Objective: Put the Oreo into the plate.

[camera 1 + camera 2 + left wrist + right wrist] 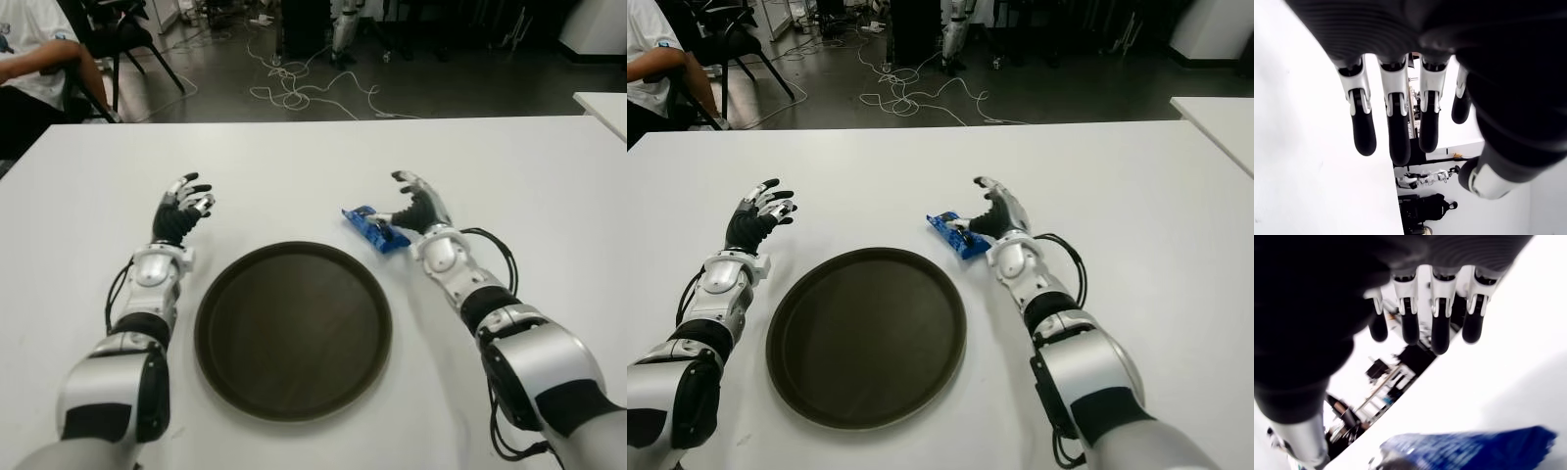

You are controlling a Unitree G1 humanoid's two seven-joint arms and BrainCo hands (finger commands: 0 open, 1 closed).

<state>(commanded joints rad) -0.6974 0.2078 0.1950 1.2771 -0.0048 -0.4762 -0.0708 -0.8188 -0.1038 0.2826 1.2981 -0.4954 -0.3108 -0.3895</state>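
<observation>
The Oreo, a blue packet (375, 229), lies flat on the white table (549, 186) just beyond the right rim of the round dark plate (294, 328). My right hand (413, 208) is on the packet's right side, fingers spread above the table and thumb at the packet's edge, not closed around it. In the right wrist view the packet (1469, 450) shows under the palm while the fingers (1441, 328) stretch out straight. My left hand (184, 208) is to the left of the plate, and its fingers (1393, 122) are extended and hold nothing. Nothing lies in the plate.
A seated person (34, 59) and a chair are past the table's far left corner. Cables (294, 88) lie on the floor behind the table. A second white table's corner (602, 103) shows at the far right.
</observation>
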